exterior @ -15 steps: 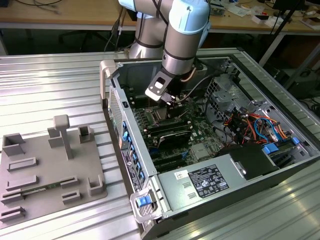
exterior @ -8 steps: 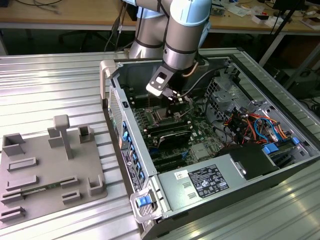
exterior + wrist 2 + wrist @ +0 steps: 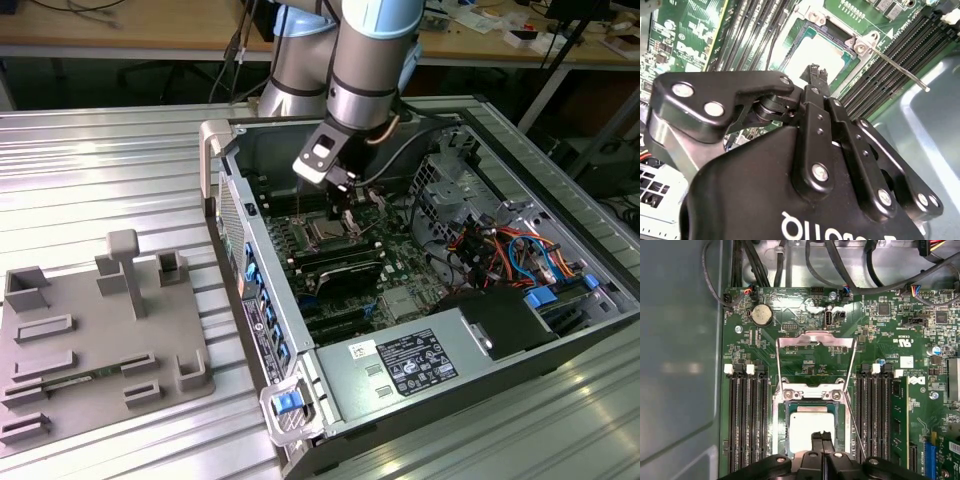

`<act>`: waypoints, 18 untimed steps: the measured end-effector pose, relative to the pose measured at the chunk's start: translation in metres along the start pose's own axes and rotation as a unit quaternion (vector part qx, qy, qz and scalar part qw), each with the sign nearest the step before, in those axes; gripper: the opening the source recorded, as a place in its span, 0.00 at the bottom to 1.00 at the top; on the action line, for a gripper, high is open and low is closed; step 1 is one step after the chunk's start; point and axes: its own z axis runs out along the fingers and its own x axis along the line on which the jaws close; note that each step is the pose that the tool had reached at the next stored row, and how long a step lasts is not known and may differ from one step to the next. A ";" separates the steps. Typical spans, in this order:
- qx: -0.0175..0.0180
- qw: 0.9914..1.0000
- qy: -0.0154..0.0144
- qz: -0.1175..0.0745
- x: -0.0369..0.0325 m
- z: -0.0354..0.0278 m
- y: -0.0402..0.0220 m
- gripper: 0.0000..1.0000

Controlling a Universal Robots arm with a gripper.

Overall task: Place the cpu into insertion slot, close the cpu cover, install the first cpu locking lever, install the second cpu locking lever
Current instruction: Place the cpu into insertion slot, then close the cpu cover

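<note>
The cpu (image 3: 806,424) lies flat in the insertion slot (image 3: 782,412), its silver-grey top showing bright in the second wrist view (image 3: 826,54). My gripper (image 3: 821,436) is shut with nothing between the fingers, and its tips (image 3: 814,71) hang just over the chip's near edge. The cpu cover (image 3: 815,340) is swung back open on its hinge, so green board shows through its window. One thin locking lever (image 3: 856,421) sticks up loose beside the slot, and shows again as a rod (image 3: 897,69). In the exterior view the gripper (image 3: 346,217) hangs over the slot (image 3: 325,232) inside the computer case.
Long black memory slots (image 3: 745,420) flank the socket on both sides. The open case (image 3: 262,300) has metal walls all round, cables (image 3: 500,250) and a power supply (image 3: 420,360). A grey fixture plate (image 3: 90,330) lies outside, at the exterior view's left.
</note>
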 end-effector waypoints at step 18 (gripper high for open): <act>0.000 1.000 0.001 -0.010 0.0041 0.0001 0.0004 0.11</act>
